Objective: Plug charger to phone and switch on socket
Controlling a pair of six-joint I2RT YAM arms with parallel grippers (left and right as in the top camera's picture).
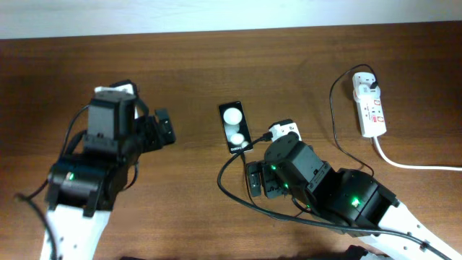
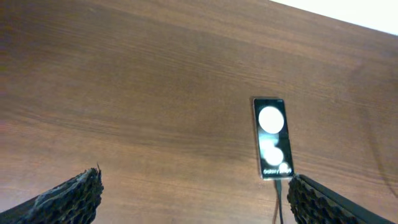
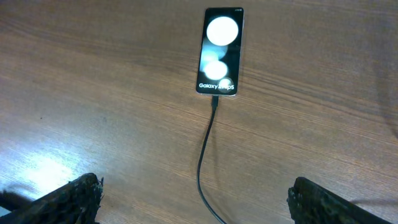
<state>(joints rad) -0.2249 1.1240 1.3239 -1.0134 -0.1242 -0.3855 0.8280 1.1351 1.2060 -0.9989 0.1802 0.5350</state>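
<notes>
The black phone [image 1: 233,126] lies flat mid-table, screen lit with two white round reflections; it also shows in the left wrist view [image 2: 272,138] and the right wrist view [image 3: 219,51]. The thin black charger cable [image 1: 333,115] runs from the phone's near end, where its connector tip [image 3: 216,99] sits in the port, round to a white plug on the socket [image 1: 372,112] at far right. My left gripper [image 1: 162,130] is open and empty left of the phone. My right gripper [image 1: 257,178] is open and empty just below the phone, straddling the cable [image 3: 205,149].
The socket's thick white cord [image 1: 411,165] runs off the right edge. The charger cable loops on the wood [image 1: 224,184] beside my right gripper and passes under the right arm. A pale wall edge borders the table's far side.
</notes>
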